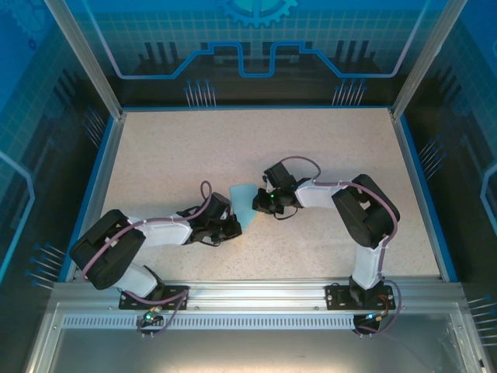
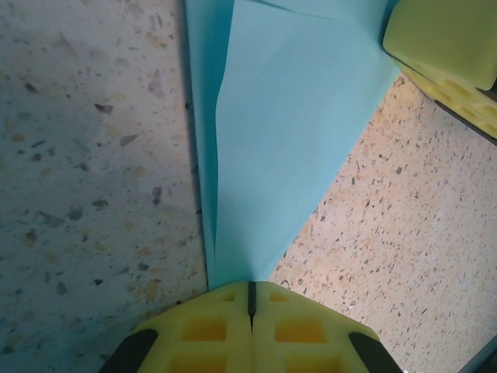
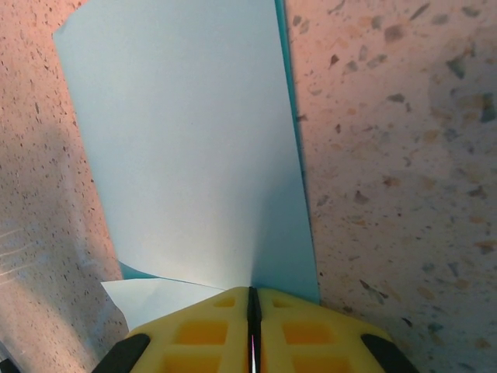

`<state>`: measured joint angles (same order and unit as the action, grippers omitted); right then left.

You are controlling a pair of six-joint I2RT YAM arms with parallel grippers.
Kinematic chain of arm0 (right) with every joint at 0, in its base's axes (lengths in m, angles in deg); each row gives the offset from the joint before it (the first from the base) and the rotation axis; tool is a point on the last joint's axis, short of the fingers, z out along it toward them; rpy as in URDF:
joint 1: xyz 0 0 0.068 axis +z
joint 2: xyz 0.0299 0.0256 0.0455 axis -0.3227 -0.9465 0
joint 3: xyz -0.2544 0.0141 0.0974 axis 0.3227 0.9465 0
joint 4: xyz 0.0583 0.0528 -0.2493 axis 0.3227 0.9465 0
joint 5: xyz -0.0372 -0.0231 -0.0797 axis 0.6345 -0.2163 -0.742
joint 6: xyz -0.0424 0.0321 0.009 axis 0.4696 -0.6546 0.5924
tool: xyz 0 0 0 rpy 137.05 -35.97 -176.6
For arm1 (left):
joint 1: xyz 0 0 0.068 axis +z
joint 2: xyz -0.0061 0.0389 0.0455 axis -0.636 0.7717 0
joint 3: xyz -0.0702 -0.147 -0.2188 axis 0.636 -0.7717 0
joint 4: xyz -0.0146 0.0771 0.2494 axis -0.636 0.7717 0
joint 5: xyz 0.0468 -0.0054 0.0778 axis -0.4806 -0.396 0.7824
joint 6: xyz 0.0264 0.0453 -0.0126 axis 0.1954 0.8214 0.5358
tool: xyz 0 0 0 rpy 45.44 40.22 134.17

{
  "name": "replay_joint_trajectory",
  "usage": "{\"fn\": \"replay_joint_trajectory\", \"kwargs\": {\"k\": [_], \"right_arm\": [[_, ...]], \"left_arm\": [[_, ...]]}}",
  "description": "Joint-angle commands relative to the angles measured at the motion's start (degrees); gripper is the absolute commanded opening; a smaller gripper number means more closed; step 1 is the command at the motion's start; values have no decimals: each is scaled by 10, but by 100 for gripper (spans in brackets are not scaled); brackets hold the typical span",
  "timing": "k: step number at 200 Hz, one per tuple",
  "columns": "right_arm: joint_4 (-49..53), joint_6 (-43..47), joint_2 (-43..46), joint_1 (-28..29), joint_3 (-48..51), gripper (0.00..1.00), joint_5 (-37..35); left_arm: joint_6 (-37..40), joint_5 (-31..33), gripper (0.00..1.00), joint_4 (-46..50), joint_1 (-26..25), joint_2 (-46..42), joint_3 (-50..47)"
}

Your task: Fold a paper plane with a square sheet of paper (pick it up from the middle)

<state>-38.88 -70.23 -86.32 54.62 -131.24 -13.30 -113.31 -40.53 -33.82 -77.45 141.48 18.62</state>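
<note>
The light blue sheet of paper [image 1: 244,202] lies partly folded in the middle of the speckled table, between my two grippers. In the left wrist view the paper [image 2: 287,140] narrows to a point that runs into the seam of my left gripper [image 2: 251,289], whose yellow pads are pressed together on it. A crease runs up the paper's left side. My right gripper [image 3: 253,299] is shut on the opposite edge of the paper [image 3: 186,148], with a small folded flap [image 3: 155,299] beside its left pad. From above, the left gripper [image 1: 235,224] and right gripper [image 1: 259,203] sit close together.
The right gripper's yellow finger [image 2: 450,54] shows at the top right of the left wrist view. A blue raised rim [image 1: 109,155] and aluminium posts [image 1: 81,54] border the table [image 1: 326,148]. Both arm bases stand on the near rail [image 1: 256,294].
</note>
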Motion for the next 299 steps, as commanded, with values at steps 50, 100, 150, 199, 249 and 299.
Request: {"fn": "replay_joint_trajectory", "kwargs": {"k": [50,100,150,199,249,299], "right_arm": [[18,67,64,64,15,9,-13],[-3,37,31,90,20,7,-3],[-18,19,9,102,25,4,17],[-36,6,-6,105,45,3,36],[-6,32,-23,79,33,2,9],[-21,74,-35,27,36,2,20]], "left_arm": [[-5,14,0,33,-4,24,-23],[-13,12,0,20,-3,21,-32],[-25,12,0,1,-4,22,-43],[-27,13,0,0,-4,22,-44],[-26,11,0,15,-4,23,-43],[-8,-3,0,55,-5,34,-46]]}}
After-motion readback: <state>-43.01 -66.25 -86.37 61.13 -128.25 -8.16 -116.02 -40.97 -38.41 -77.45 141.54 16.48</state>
